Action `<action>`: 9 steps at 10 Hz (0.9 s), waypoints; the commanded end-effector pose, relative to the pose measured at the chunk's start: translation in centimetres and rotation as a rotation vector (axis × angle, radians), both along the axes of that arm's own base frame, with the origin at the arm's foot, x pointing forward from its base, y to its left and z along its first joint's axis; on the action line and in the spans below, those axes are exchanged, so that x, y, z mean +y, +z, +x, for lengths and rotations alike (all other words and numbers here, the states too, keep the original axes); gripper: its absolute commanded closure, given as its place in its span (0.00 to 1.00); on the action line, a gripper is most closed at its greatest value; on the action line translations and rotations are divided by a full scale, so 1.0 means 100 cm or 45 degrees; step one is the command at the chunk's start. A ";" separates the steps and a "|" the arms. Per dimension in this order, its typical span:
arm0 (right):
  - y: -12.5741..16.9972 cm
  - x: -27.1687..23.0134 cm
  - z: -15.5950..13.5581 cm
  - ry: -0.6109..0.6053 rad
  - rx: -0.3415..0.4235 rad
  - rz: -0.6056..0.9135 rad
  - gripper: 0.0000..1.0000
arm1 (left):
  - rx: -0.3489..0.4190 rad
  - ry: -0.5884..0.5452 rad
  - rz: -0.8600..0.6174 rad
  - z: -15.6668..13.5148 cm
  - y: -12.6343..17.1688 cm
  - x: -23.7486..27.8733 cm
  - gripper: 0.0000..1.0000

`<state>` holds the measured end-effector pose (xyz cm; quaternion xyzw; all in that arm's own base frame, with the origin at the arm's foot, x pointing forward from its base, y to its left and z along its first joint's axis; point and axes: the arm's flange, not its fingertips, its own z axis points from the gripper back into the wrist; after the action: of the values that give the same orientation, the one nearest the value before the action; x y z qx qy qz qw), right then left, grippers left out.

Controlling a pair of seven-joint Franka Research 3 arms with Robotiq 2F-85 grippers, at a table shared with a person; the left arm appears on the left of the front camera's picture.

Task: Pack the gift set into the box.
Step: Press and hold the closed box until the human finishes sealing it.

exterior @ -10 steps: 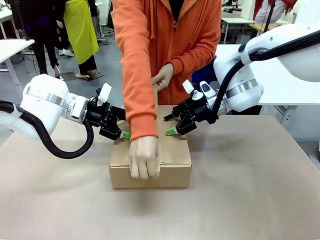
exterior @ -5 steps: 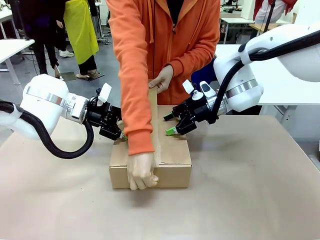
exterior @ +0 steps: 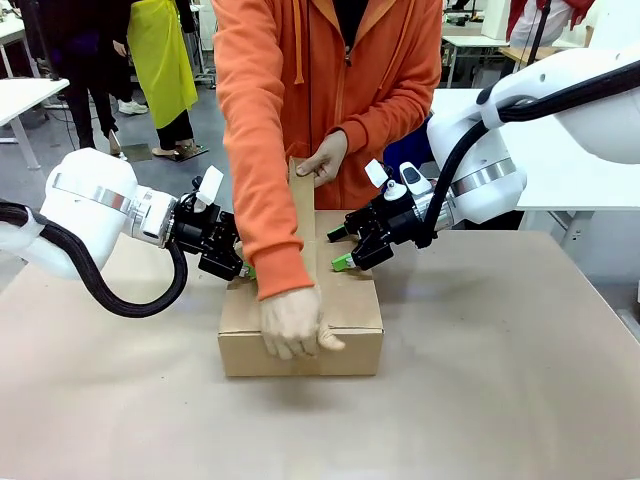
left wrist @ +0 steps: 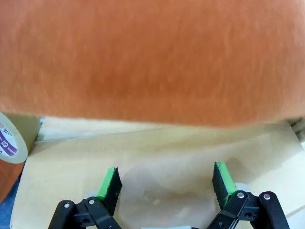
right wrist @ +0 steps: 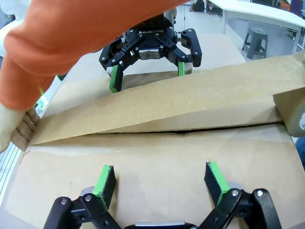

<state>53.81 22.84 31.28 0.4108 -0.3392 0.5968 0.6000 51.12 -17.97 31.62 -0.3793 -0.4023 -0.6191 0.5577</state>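
The box [exterior: 350, 310] lies closed on the table, flaps down; the gift set is hidden. My left gripper [exterior: 240, 264] is open, its green pads [left wrist: 108, 180] resting on the left flap [left wrist: 167, 152]. Open as well, my right gripper [exterior: 341, 251] has its pads [right wrist: 106, 181] on the right flap [right wrist: 157, 167]. A person in an orange sleeve [exterior: 262, 160] stretches a brown tape strip [right wrist: 190, 107] along the centre seam. One hand [exterior: 295, 322] presses its end at the box's near edge; the other hand [exterior: 325, 155] holds the tape up behind. The right wrist view faces my left gripper [right wrist: 148, 71] across the box.
A tape roll [left wrist: 9, 138] shows at the left edge of the left wrist view and again as the roll [right wrist: 293, 109] at the right edge of the right wrist view. The brown table [exterior: 500, 380] spreads around the box. White tables [exterior: 25, 95] and people stand behind.
The person's near hand slid down over the box's front edge and has come back up, thumb out. The far hand kept holding the tape up. Both arms stayed still.
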 end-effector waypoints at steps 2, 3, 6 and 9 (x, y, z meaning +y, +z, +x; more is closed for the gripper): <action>-0.004 -0.002 -0.003 -0.007 0.002 -0.005 0.00 | -0.023 -0.011 -0.002 -0.002 -0.002 0.000 0.00; -0.004 -0.002 -0.003 -0.007 0.002 -0.005 0.00 | -0.023 -0.011 -0.002 -0.002 -0.002 0.000 0.00; -0.004 -0.002 -0.003 -0.007 0.002 -0.005 0.00 | -0.023 -0.011 -0.002 -0.002 -0.002 0.000 0.00; -0.004 -0.002 -0.003 -0.007 0.002 -0.005 0.00 | -0.023 -0.011 -0.002 -0.002 -0.002 0.000 0.00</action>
<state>53.81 22.84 31.28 0.4108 -0.3392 0.5968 0.6000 51.12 -17.97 31.62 -0.3793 -0.4023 -0.6191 0.5577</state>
